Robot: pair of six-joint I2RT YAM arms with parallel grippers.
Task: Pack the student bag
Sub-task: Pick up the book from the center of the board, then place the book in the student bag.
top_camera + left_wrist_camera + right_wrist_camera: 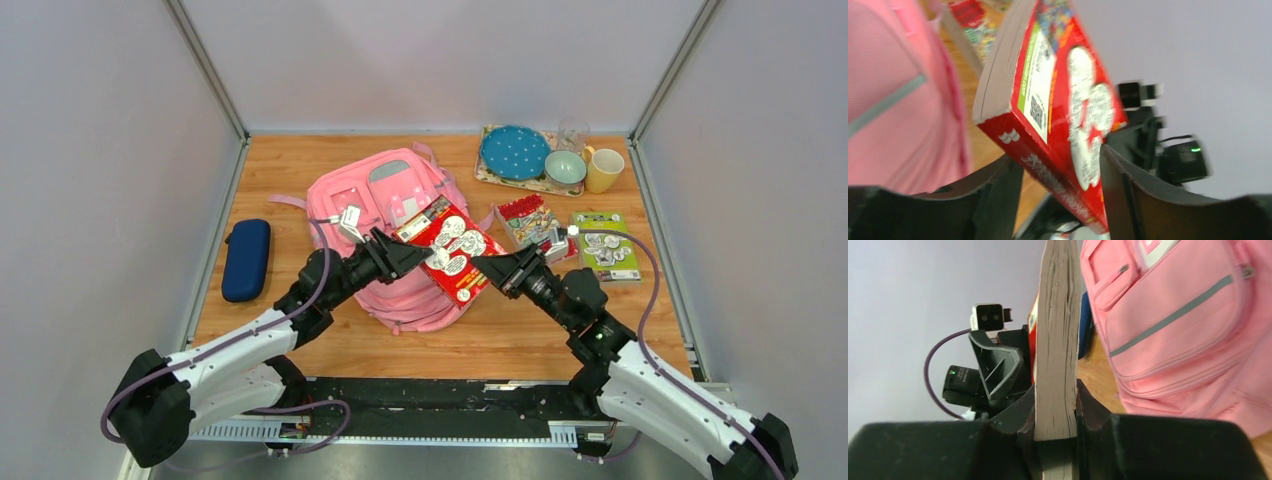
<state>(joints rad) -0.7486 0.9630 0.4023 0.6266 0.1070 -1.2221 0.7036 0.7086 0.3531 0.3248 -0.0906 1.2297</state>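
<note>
The student bag (360, 200) is a large pink backpack lying flat at the table's middle, also seen in the wrist views (893, 100) (1188, 315). A red paperback book (452, 250) hangs tilted above its right side. My right gripper (482, 266) is shut on the book's near right end; the pale page edge (1058, 340) is clamped between its fingers (1055, 400). My left gripper (420, 258) straddles the book's left end (1048, 100) with its jaws open (1059, 155). A gap shows between one finger (998, 190) and the red spine.
A navy zip case (246, 259) lies at the left. Two more books, one red (527, 220) and one green (606, 245), lie right of the bag. At the back right are a tray (490, 172), a teal plate (514, 152), a bowl (565, 167), a yellow mug (603, 170) and a glass (573, 132).
</note>
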